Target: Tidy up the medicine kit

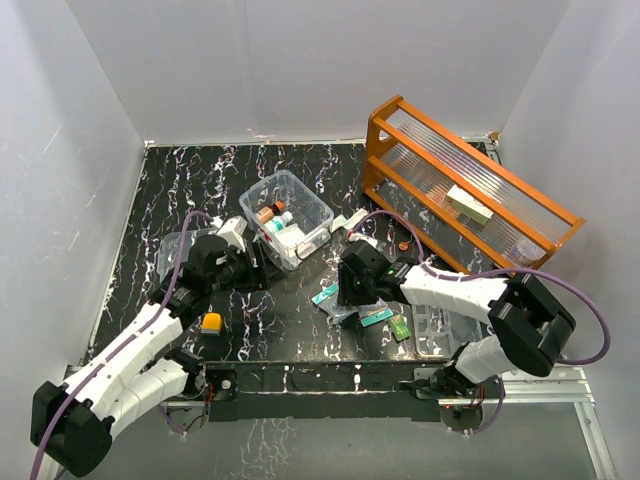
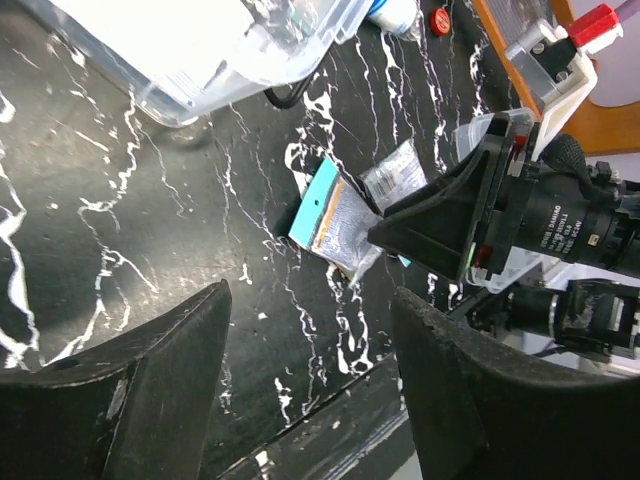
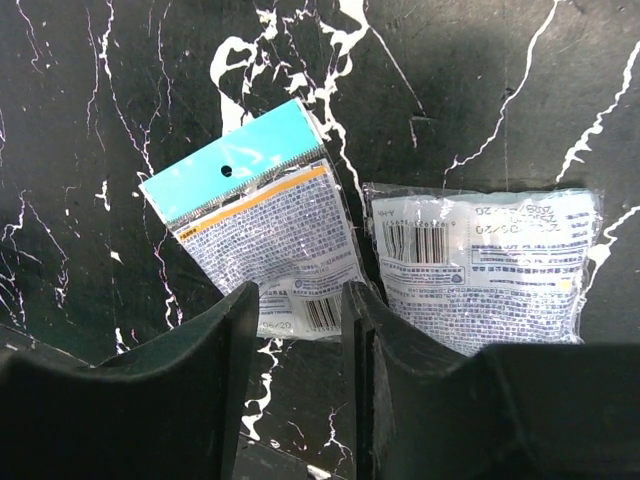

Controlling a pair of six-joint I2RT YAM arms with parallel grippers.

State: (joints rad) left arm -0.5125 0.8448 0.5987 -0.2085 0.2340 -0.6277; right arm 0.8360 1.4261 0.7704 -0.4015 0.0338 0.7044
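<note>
- Teal-header packet (image 3: 255,220): 6 o'clock edge hidden behind the fingers of the right end effector (image 3: 300,295). Print too small to read. It is not gripped.
- Clear packet (image 3: 480,265): 6 o'clock edge hidden likewise.
- Medicine kit (image 1: 315,205): contents too small to name from above. Cut off at 12 o'clock in the left wrist view.
- Compartment tray (image 1: 435,330): 12 o'clock side covered by the right arm (image 1: 460,290).
- Orange rack (image 2: 600,125): wholly in frame in the top view.

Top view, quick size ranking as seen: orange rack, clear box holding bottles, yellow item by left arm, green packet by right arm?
Largest to smallest:
1. orange rack
2. clear box
3. yellow item and green packet, too alike to rank.
</note>
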